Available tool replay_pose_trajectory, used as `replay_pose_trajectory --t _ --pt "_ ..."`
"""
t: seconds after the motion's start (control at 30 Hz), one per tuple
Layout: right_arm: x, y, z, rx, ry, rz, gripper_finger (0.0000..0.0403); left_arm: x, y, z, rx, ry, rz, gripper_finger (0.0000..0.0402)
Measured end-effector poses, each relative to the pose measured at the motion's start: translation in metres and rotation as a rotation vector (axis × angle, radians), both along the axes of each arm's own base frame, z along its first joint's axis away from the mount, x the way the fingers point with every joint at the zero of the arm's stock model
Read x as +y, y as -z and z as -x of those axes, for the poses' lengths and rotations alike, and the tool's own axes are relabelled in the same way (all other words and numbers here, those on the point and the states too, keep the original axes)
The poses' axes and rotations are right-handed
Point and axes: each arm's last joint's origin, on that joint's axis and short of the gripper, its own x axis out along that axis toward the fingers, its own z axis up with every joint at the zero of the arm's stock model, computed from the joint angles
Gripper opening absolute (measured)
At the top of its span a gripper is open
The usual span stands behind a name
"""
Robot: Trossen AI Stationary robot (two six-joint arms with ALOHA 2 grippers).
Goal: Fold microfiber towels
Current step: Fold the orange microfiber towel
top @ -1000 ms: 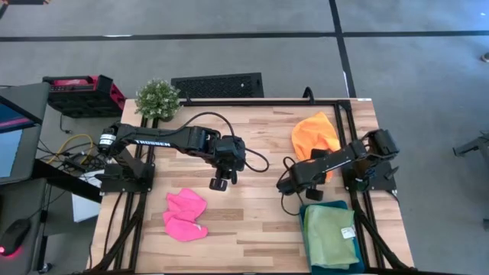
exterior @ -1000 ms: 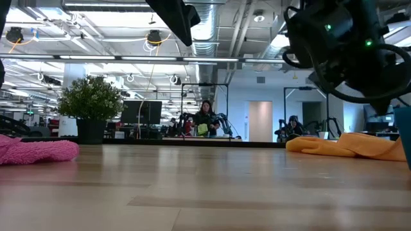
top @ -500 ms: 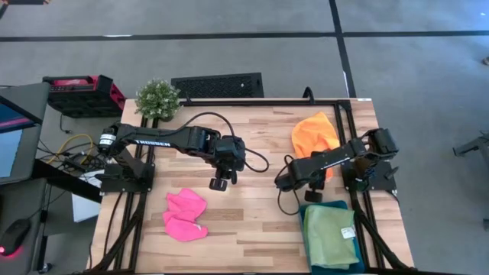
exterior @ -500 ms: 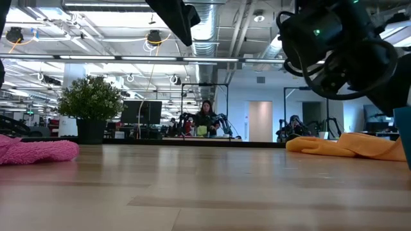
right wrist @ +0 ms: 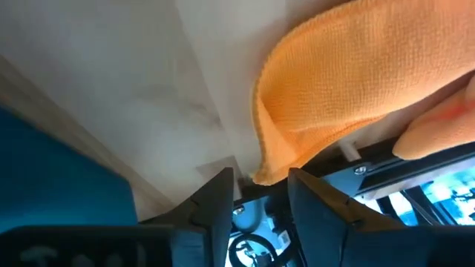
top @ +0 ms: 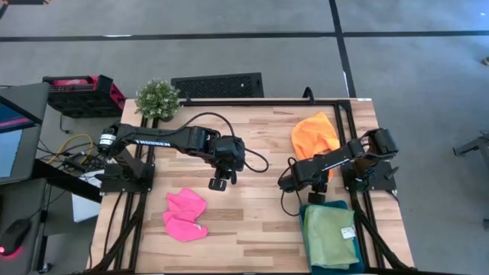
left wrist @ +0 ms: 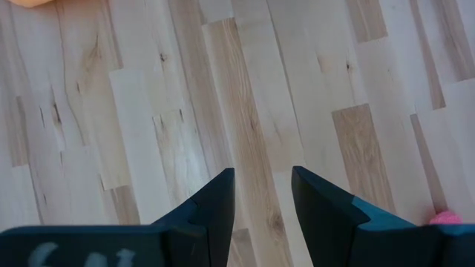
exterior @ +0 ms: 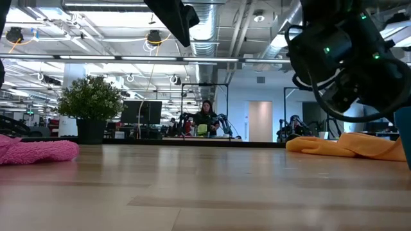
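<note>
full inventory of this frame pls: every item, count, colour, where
orange towel: 1, orange, crumpled, far right of table
pink towel: 1, hot pink, crumpled, near left
green towel: 1, light green, folded, on tray
tray: 1, dark teal, near right corner
plant: 1, green, far left corner
table: 1, light wood
left gripper: open, empty, above table centre
right gripper: open, empty, between orange towel and tray
</note>
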Motion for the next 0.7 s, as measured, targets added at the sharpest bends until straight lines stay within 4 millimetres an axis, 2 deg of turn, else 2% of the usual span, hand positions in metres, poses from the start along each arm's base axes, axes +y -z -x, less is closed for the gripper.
replay_pose_trajectory --t 0.33,0.43,0.57,0.7 --pt "-0.0059 0.0103 0.0037 -0.011 -0.012 -0.009 0.0123 0.0001 0.0000 0.0000 0.000 -0.002 -0.003 0.0128" --pt "-0.0065 0.0103 0.0036 -0.009 -0.030 -0.020 0.0092 0.0001 0.0000 0.0000 -0.001 -0.003 -0.003 0.0128" --pt "-0.0068 0.0105 0.0030 -0.025 -0.077 0.037 0.0022 0.0001 0.0000 0.0000 0.000 -0.004 -0.003 0.0128" --pt "-0.0045 0.0083 0.0042 -0.027 -0.151 0.132 0.0014 0.0002 0.0000 0.0000 -0.001 -0.006 -0.005 0.0128"
